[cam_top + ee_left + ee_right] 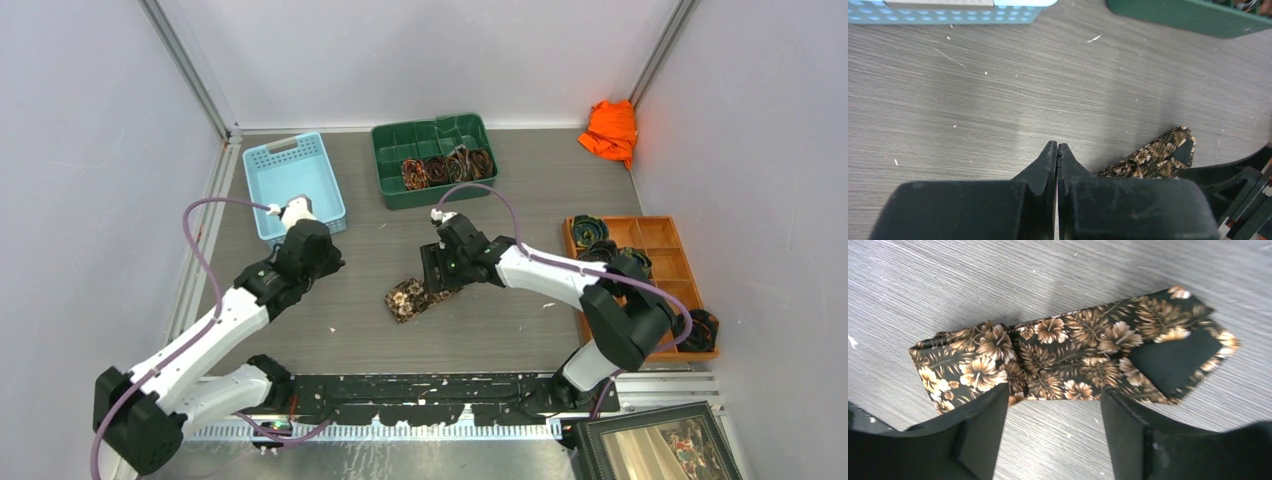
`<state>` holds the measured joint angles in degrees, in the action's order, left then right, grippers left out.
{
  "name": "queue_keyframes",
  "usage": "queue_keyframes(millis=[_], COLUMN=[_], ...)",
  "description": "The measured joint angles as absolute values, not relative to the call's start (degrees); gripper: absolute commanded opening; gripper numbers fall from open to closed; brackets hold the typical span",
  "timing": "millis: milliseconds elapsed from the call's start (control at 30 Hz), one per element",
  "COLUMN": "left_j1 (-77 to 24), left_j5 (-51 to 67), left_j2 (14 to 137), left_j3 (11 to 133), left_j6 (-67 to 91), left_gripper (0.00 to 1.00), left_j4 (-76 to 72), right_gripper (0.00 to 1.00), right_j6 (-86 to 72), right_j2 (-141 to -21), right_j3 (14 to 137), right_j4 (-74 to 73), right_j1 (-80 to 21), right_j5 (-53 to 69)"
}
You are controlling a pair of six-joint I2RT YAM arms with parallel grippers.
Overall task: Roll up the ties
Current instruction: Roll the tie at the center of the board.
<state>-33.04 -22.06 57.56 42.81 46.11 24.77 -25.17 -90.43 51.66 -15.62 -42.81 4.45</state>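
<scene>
— Hovering the right gripper (1053,402) low over the tie (1068,355), jaws spread well apart and clasping nothing. Holding the left gripper (1057,150) pressed fully closed and empty, off to one side above the bare table (973,100).

— Asking after the tie's whereabouts.

— Lying flat near the middle of the grey table, between the two arms, just beyond the right fingertips. Showing a doubled-over bulge at the narrow end and a wide point at the other, with the tip flipped back and baring plain black lining.

— Asking about look and feel.

— Appearing thin, smooth and limp. Carrying tan and cream flowers and leaves on a black ground. Resting on a faintly streaked wood-grain surface, against hard matte black fingers with blunt, squared tips.

— Wondering about trouble ahead.

— Judging, not seeing: risking a pinch on the top layer alone, letting slick cloth slide and the fold spring open. Risking a closure off-centre, skewing any roll into a cone. Risking fingertips scraping the table and shoving the tie instead of lifting an edge. Possibly snagging the flipped tip and winding the lining outward.
</scene>
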Motion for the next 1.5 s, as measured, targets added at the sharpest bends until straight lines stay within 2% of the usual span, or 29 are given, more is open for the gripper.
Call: queue_keyframes(millis=[33,67,300,467,633,833,1267,1500], left_j1=[-33.0,-33.0,-33.0,-33.0,-33.0,-33.0,-33.0,-33.0], left_j5=[-22.5,-22.8,-27.5,-31.8,-36.0,-38.7,-39.9,-40.5], left_j2=[56.2,54.8,41.8,32.7,24.9,23.8,23.3,23.4], left_j3=[42.8,42.8,43.3,46.8,52.2,52.4,51.8,51.6], left_j6=[46.1,46.2,46.6,47.5,47.6,47.6,47.6,47.8], left_gripper=[0.00,0.00,0.00,0.00,0.00,0.00,0.00,0.00], left_j4=[25.6,26.2,34.4,42.2,48.4,53.5,55.2,55.3], right_gripper=[0.95,0.99,1.00,0.81,0.82,0.81,0.80,0.76], right_j6=[-24.6,-24.1,-19.7,-17.2,-15.0,-12.4,-12.6,-13.3], right_j2=[-89.4,-87.9,-78.0,-83.2,-95.5,-107.2,-113.7,-115.4], right_j3=[51.9,52.2,59.0,66.5,73.6,81.5,83.3,82.9], right_j4=[-16.8,-18.0,-24.0,-26.6,-30.2,-35.8,-39.0,-39.0], right_j1=[-43.4,-44.2,-56.6,-64.6,-70.1,-74.1,-74.8,-73.6], right_j5=[2.8,0.8,-10.9,-16.5,-23.9,-32.0,-35.6,-35.4])
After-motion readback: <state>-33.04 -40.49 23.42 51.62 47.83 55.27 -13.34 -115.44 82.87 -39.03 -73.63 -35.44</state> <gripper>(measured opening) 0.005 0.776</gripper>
